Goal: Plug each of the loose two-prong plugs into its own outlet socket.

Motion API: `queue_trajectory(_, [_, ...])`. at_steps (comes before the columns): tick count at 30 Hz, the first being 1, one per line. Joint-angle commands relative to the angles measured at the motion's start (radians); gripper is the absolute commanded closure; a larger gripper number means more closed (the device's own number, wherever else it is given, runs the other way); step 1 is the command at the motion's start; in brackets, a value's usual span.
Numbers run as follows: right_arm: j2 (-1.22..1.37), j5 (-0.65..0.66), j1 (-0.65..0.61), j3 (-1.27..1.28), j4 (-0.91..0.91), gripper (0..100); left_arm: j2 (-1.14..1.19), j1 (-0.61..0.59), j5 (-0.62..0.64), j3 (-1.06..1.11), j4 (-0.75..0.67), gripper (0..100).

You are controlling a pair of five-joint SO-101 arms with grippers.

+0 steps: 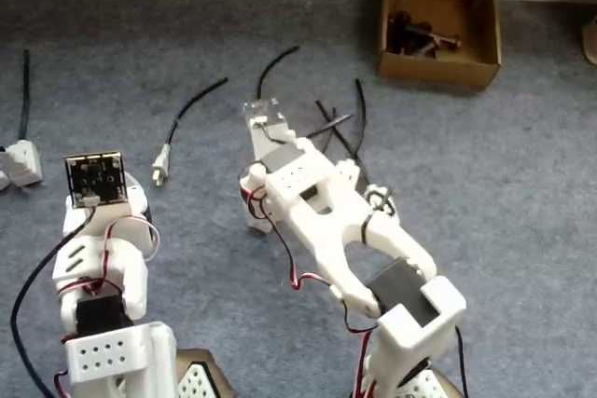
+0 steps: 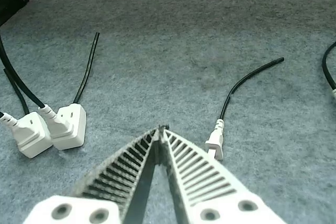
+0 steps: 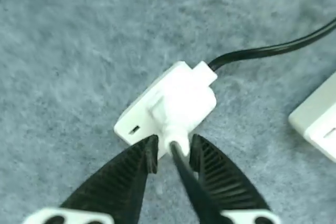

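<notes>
Right claw [image 3: 173, 153], opening around a white plug [image 3: 176, 108] atop its socket [image 3: 131, 124] near the desk's [image 1: 522, 193] centre, likely must finish releasing it; a second plug [image 1: 160, 167] lies loose toward 9 o'clock.

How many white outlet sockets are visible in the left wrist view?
2. They lie side by side on the grey carpet: one socket nearer the loose plug, the other socket just beyond it. More could lie outside this view.
</notes>
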Motion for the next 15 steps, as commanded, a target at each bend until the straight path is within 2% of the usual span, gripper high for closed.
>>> queue_trajectory(1, [-0.001,0.018,-0.010,-0.064,-0.005,89.2,0.005,-0.002,0.012,-0.012,-0.021,99])
queue_trajectory(7, [-0.002,0.017,-0.018,-0.073,-0.001,88.6,0.005,-0.002,0.012,-0.012,-0.021,99])
queue_trajectory(15, [-0.065,0.014,-0.027,-0.160,0.133,86.5,0.005,-0.002,0.012,-0.012,-0.021,99])
